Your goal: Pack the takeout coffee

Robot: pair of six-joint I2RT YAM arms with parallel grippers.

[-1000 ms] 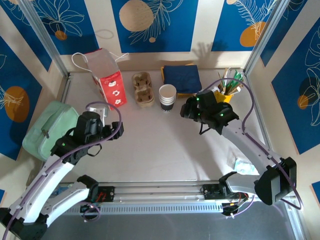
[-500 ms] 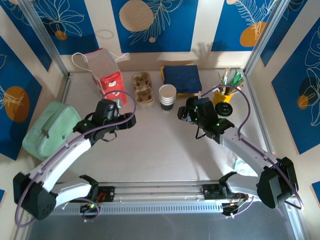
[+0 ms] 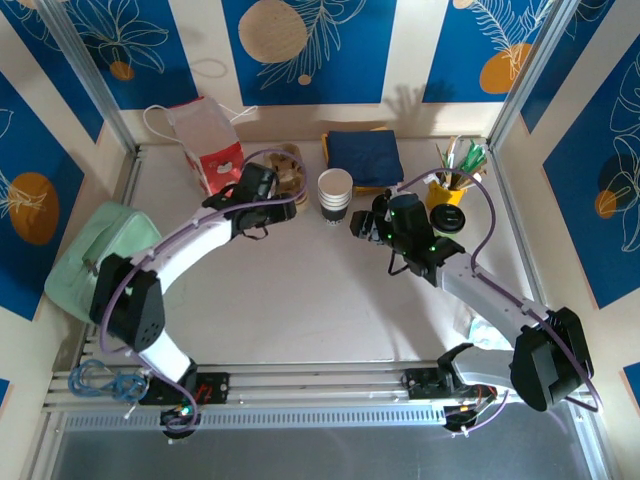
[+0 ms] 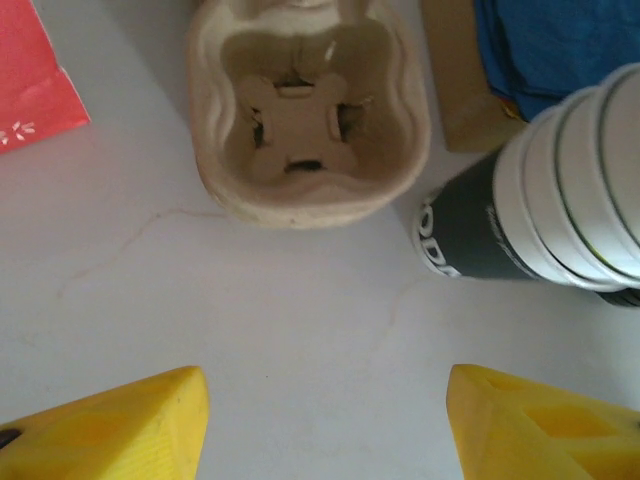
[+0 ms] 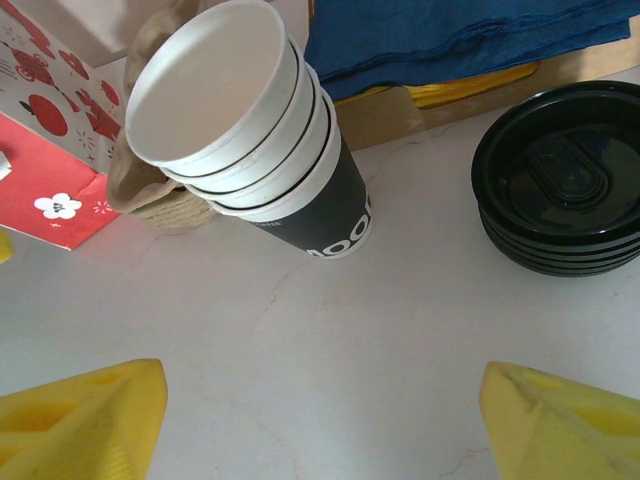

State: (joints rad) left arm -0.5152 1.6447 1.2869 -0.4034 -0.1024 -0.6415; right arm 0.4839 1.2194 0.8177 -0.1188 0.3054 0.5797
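The takeout coffee is out of view. My left gripper (image 3: pixel 284 206) is open over bare table just in front of a brown pulp cup carrier (image 4: pixel 305 120), with nothing between its yellow fingers (image 4: pixel 120 425). My right gripper (image 3: pixel 362 226) is also open and holds nothing. It hovers just right of a stack of lidless dark-sided cups (image 5: pixel 250 130). In the left wrist view the same stack (image 4: pixel 560 215) stands at the right. A pile of black lids (image 5: pixel 560 185) lies to the right of the cups.
A red paper bag (image 3: pixel 213 152) stands at the back left, with folded blue napkins (image 3: pixel 364 156) at the back centre. A yellow cup of sticks and straws (image 3: pixel 450 182) is behind the lids (image 3: pixel 449 220). A green case (image 3: pixel 100 255) lies at the table's left edge.
My left arm has swung far forward and right, from beside the green case up to the cup carrier, its jaws narrowing a little. The right gripper has shifted left, uncovering the lids.
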